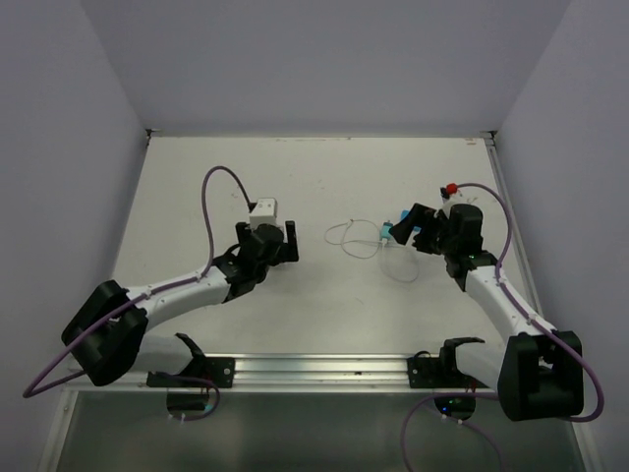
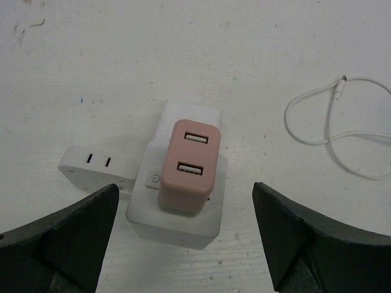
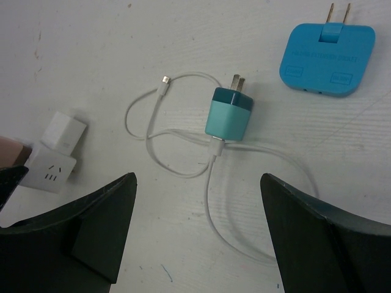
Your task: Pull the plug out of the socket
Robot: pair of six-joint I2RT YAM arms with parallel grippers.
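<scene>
A pink two-port USB plug [image 2: 186,165] sits plugged into the top face of the white cube socket [image 2: 177,223], which has a power button. My left gripper [image 2: 185,201] is open, with one finger on each side of the socket and plug and neither touching them. In the top view the left gripper [image 1: 267,239] hangs over the socket [image 1: 263,234] at centre left. My right gripper [image 3: 198,183] is open and empty over a white cable, far from the socket [image 3: 52,171].
A flat white piece with two slots [image 2: 91,163] lies against the socket's left side, and another white block [image 2: 186,115] lies behind it. A teal charger [image 3: 229,115] with a looped white cable [image 3: 211,201] and a blue folding adapter [image 3: 327,58] lie near the right gripper [image 1: 405,228].
</scene>
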